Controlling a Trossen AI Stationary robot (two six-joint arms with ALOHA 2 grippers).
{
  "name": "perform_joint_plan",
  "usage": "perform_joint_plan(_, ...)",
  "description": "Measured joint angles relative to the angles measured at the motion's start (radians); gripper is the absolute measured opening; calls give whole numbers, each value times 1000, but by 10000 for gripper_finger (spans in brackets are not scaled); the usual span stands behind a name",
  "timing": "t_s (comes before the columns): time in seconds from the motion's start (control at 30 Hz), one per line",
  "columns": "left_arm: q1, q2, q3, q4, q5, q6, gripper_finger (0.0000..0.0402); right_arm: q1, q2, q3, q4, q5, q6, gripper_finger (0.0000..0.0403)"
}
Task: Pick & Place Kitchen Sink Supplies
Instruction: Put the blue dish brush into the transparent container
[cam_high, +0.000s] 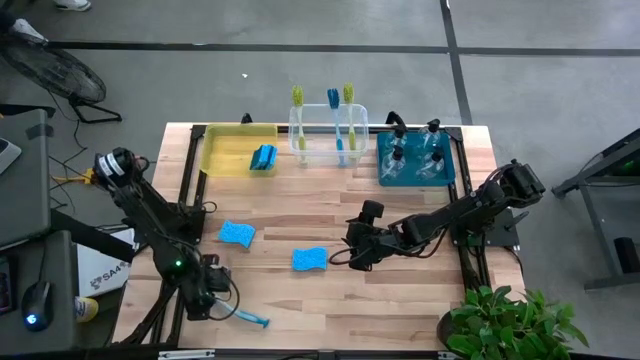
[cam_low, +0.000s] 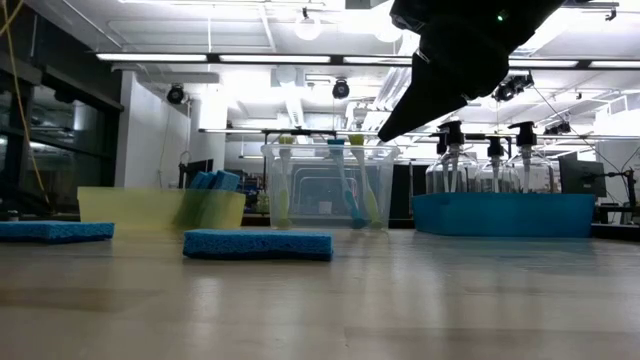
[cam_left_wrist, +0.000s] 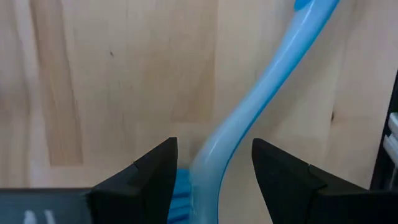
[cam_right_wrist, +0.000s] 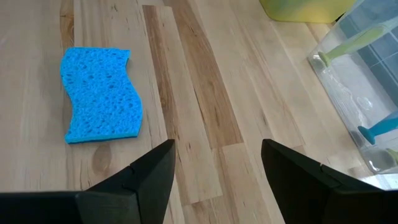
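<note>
Left end effector (cam_left_wrist: 214, 171) astride blue brush (cam_left_wrist: 261, 87)

No legible text, perhaps from poor views.

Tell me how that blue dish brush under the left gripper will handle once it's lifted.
The long-handled blue plastic dish brush looks rigid, so it probably won't droop. Its glossy, curved handle may slip or twist between the left gripper fingers. Held near the bristle end, the long handle could tilt downward.
</note>
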Motion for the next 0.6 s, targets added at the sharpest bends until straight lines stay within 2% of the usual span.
perform_joint_plan(0.27, 1, 51, 1, -4, 63, 3, 202, 0, 0, 0, 0, 0, 0, 232)
perform_joint_plan(0.47, 1, 61, 3, -6, 60, 0, 201, 0, 0, 0, -1, 0, 0, 232)
perform_joint_plan(0.6, 1, 62, 2, -11, 49, 0, 171, 0, 0, 0, -3, 0, 0, 232)
